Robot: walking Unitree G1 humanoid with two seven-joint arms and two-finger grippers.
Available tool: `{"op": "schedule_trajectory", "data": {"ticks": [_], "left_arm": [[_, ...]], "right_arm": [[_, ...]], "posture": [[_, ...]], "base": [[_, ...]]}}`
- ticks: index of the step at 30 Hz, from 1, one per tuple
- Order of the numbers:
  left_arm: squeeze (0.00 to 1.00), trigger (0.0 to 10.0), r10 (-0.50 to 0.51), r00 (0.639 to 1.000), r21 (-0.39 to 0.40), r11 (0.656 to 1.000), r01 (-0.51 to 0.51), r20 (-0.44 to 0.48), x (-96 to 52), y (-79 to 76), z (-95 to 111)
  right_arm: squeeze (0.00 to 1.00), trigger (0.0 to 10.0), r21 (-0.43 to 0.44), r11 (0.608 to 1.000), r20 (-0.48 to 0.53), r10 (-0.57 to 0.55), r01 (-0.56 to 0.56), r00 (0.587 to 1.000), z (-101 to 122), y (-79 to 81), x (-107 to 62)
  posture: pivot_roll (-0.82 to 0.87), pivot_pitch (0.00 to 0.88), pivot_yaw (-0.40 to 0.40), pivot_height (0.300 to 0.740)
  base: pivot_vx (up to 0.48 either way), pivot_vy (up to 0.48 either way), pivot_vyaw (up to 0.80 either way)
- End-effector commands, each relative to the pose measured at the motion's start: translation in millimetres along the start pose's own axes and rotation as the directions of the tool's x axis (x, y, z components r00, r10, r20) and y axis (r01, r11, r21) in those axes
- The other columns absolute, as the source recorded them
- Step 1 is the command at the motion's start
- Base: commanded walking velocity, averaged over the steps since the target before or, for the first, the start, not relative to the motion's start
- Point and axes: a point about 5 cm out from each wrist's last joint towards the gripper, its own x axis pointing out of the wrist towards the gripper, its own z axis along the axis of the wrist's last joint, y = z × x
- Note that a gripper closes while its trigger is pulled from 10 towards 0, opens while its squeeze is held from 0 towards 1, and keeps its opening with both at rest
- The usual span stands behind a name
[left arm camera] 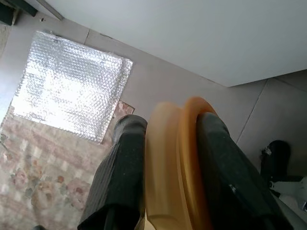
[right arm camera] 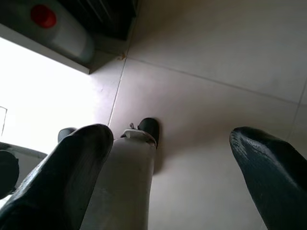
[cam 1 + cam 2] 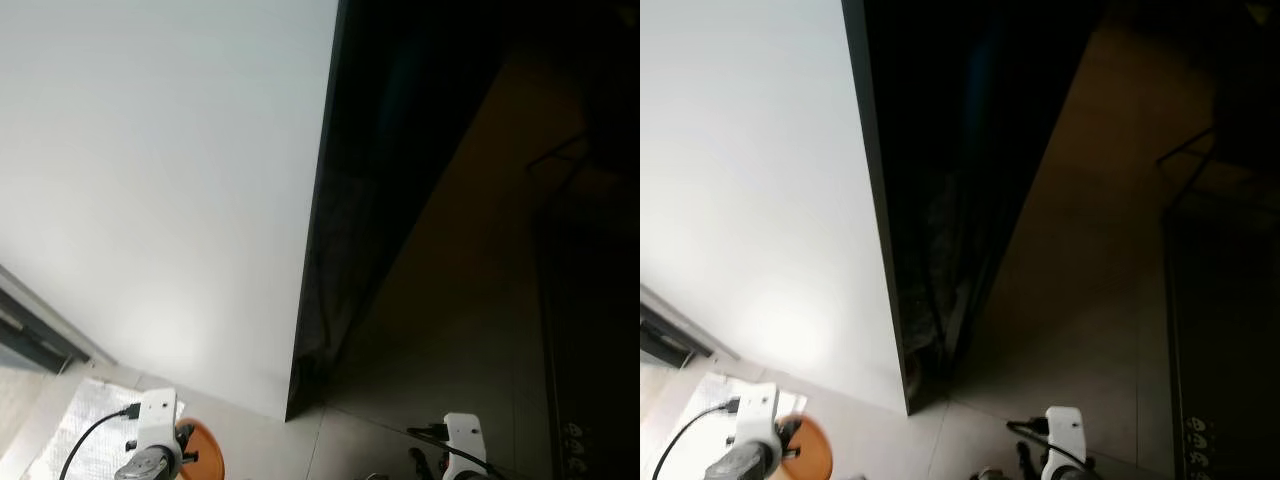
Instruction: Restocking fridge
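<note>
Down at the far left of the head view, a silvery bubble-wrap sheet [image 3: 85, 425] lies on the pale tiled floor [image 3: 260, 440], partly over a faded floral rug [image 1: 33, 177] that the left wrist view shows. Just right of the sheet hangs the left arm's white wrist [image 3: 155, 420] with a black cable running to it. Its gripper, the left gripper [image 1: 168, 158], is clamped on an orange disc-shaped object [image 1: 180, 163], held edge-on between the two black fingers [image 1: 122, 167], both pads pressed against its flat sides. What the object is exactly cannot be told. It sits low, above the floor, just in front of the white fridge door [image 3: 160, 180].

That door stands as a broad white panel across the left half of the head view. Right of its dark edge lies a deep shadowed space [image 3: 400, 150], then brownish floor in shade.

Further right, the right arm's white wrist [image 3: 462, 435] hangs low. The right gripper [image 2: 172, 163] has its fingers [image 2: 72, 163] spread wide apart, holding nothing, above bare tiles. A pale container with a red cap [image 2: 57, 28] lies off by a dark grille.
</note>
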Motion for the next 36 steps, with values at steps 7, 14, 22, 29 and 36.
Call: {"op": "schedule_trajectory", "data": {"ticks": [7, 14, 22, 29, 36], "left_arm": [[0.0, 10.0, -0.019, 0.998, -0.003, 1.0, 0.019, -0.059, -2.1, -6.7, -14.6], [0.0, 10.0, -0.018, 0.998, -0.001, 1.0, 0.018, -0.066, -2.7, -5.7, -16.8], [0.0, 10.0, 0.003, 0.998, -0.026, 1.0, -0.005, -0.069, -4.4, 2.5, -20.6], [0.0, 10.0, 0.009, 0.995, -0.02, 1.0, -0.011, -0.095, -6.9, 6.3, -28.9], [0.0, 10.0, 0.01, 0.994, -0.012, 1.0, -0.011, -0.11, -9.0, 8.1, -35.4]], "right_arm": [[0.0, 10.0, -0.005, 0.999, 0.018, -0.037, 0.037, 0.999, -2.9, -12.7, -3.4], [0.0, 10.0, -0.022, 0.997, 0.143, -0.069, 0.073, 0.987, 7.4, -14.0, -5.0], [0.0, 10.0, -0.012, 0.99, 0.302, -0.13, 0.14, 0.945, 17.4, -15.3, -9.8], [0.0, 10.0, 0.007, 0.984, 0.372, -0.168, 0.178, 0.913, 18.9, -16.5, -13.7], [0.0, 10.0, 0.004, 0.982, 0.435, -0.172, 0.19, 0.884, 21.2, -15.8, -17.3]], "posture": [[0.02, 0.184, -0.025, 0.74], [-0.01, 0.192, -0.027, 0.74], [-0.03, 0.189, -0.031, 0.74], [-0.02, 0.157, -0.035, 0.74], [-0.02, 0.112, -0.037, 0.74]], "base": [[0.0, 0.0, -0.28], [0.0, 0.0, 0.0], [0.0, 0.0, 0.0], [0.0, 0.0, 0.0], [0.0, 0.0, 0.0]]}}
